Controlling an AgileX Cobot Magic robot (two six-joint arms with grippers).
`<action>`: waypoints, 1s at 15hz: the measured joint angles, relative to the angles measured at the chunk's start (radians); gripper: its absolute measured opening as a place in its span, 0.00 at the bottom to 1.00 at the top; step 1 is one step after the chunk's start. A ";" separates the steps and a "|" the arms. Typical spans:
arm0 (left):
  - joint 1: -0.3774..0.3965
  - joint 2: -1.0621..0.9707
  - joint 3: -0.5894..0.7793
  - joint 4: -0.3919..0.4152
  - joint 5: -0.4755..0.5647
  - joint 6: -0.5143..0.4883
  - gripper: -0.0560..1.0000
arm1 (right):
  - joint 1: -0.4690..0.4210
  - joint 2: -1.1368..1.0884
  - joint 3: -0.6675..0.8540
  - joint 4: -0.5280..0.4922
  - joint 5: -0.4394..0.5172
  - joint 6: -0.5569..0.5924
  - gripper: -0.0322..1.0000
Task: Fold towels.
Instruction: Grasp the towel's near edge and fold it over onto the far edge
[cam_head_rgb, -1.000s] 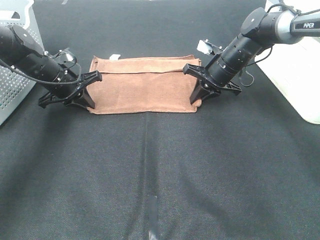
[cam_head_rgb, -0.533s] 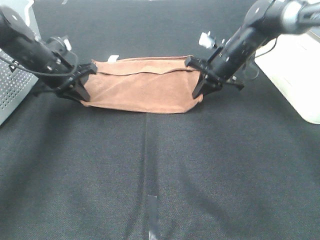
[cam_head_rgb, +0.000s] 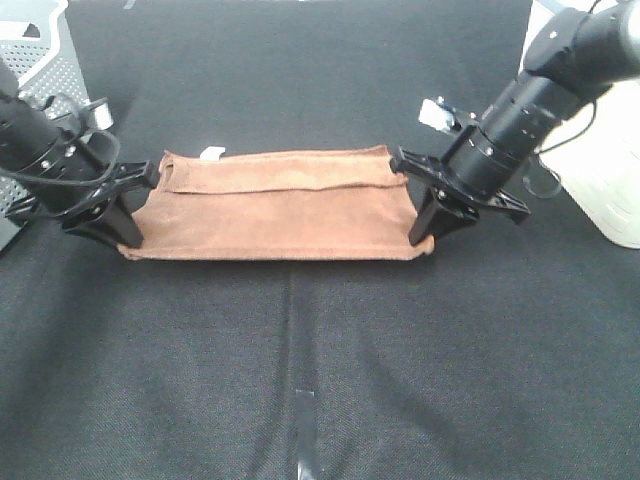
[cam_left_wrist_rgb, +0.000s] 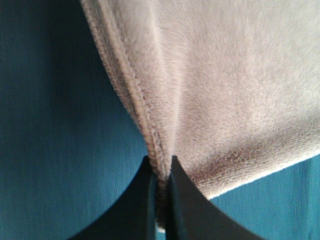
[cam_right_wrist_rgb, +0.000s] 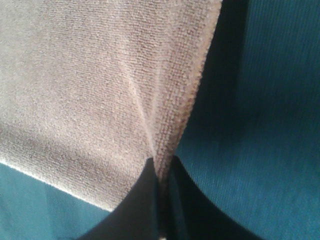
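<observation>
**One Brown Towel Stretched Between Two Closed Grippers**

One towel (cam_head_rgb: 275, 215) is seen, and two grippers. One small white tag (cam_head_rgb: 212, 153) is counted on the towel's far edge, near its left end. Around the scene, one black table cover (cam_head_rgb: 320, 380), one white perforated box (cam_head_rgb: 50, 60) at the far left and one white object (cam_head_rgb: 610, 180) at the right edge are seen.

The towel is brown, with a short soft pile and stitched hems. It is doubled over lengthwise, and a narrower flap is laid along its far edge, so that a long, low band is formed. It is pulled out flat and taut from side to side, with a few shallow creases radiating from each pinched end.

The towel is placed over the middle of the table cover, towards the far side, between the two arms. Whether its near edge rests on the cover cannot be told.

The left gripper (cam_head_rgb: 138, 205) is closed on the towel's left short end; in the left wrist view the hem is seen nipped between the black fingertips of that gripper (cam_left_wrist_rgb: 161, 172). The right gripper (cam_head_rgb: 418, 205) is closed on the right short end, and the same pinch is shown in the right wrist view (cam_right_wrist_rgb: 161, 170).
</observation>
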 joint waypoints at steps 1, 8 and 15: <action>0.000 -0.001 0.000 -0.001 -0.016 0.000 0.07 | 0.000 -0.005 0.003 0.003 -0.006 -0.007 0.03; 0.000 0.078 -0.254 -0.010 -0.152 -0.005 0.07 | 0.000 0.146 -0.400 -0.044 0.018 0.039 0.03; 0.022 0.299 -0.491 0.008 -0.153 -0.054 0.07 | -0.017 0.388 -0.741 -0.099 0.056 0.116 0.03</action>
